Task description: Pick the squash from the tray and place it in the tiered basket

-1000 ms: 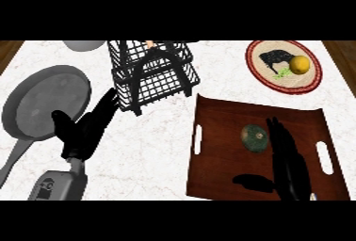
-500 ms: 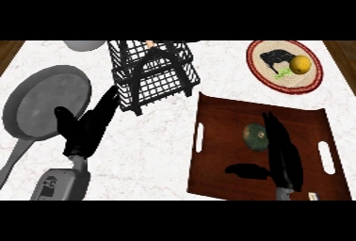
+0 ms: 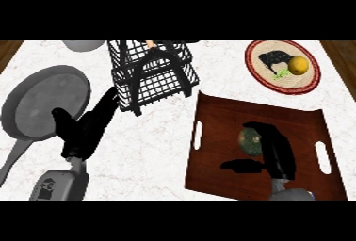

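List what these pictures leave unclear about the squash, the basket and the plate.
- Squash: its right side is hidden by the right hand, so contact cannot be judged.
- Tiered basket: contents too obscured by wires.
- Plate: the dark food is too small to identify.

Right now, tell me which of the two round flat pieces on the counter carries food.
The red-rimmed plate at the far right. It holds a dark item and an orange ball, while the grey frying pan at the left carries none.
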Controlling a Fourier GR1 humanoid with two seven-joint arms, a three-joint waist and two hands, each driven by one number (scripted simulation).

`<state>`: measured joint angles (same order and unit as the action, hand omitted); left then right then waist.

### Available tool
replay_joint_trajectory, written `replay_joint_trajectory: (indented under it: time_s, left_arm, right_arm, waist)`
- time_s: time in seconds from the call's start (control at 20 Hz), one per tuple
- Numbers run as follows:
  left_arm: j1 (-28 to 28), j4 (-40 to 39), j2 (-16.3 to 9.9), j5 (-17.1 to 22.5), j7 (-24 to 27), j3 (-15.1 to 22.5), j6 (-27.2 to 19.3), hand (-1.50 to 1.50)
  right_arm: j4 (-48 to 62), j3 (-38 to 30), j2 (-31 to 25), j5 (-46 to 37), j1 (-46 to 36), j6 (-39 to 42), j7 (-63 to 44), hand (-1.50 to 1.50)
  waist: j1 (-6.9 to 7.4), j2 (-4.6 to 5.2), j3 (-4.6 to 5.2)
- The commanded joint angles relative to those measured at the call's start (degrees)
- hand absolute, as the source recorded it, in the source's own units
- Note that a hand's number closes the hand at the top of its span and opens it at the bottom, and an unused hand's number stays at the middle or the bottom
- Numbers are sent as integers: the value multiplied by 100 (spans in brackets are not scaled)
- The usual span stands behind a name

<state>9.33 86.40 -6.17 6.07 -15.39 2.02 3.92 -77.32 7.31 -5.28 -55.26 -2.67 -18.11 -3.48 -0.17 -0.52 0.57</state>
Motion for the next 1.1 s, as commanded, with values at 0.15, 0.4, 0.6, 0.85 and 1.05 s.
replay_joint_trajectory:
  time_s: [0.15,0.4,0.6,0.85,1.05]
  left_arm:
    - [122,-461,98,-77,380,-77,85,0]
    - [-10,-438,102,-34,446,-137,173,0]
    - [70,44,72,-15,-72,-34,96,0]
    - [134,-87,174,-152,-119,-40,-91,0]
    - [-19,110,63,-71,-29,-123,35,0]
  right_arm:
    - [315,524,503,-614,-4,-644,-122,150]
    - [-193,365,378,-442,-35,-96,-172,150]
    - [-51,635,-152,-973,-472,1714,-1052,150]
    - [-1383,803,-42,-656,-629,3313,-1849,150]
    - [-2691,437,284,103,-404,3576,-2169,150]
  waist:
    - [7,57,-56]
    - [3,50,-54]
    - [62,41,-41]
    - [-18,36,-52]
    - [-49,26,-54]
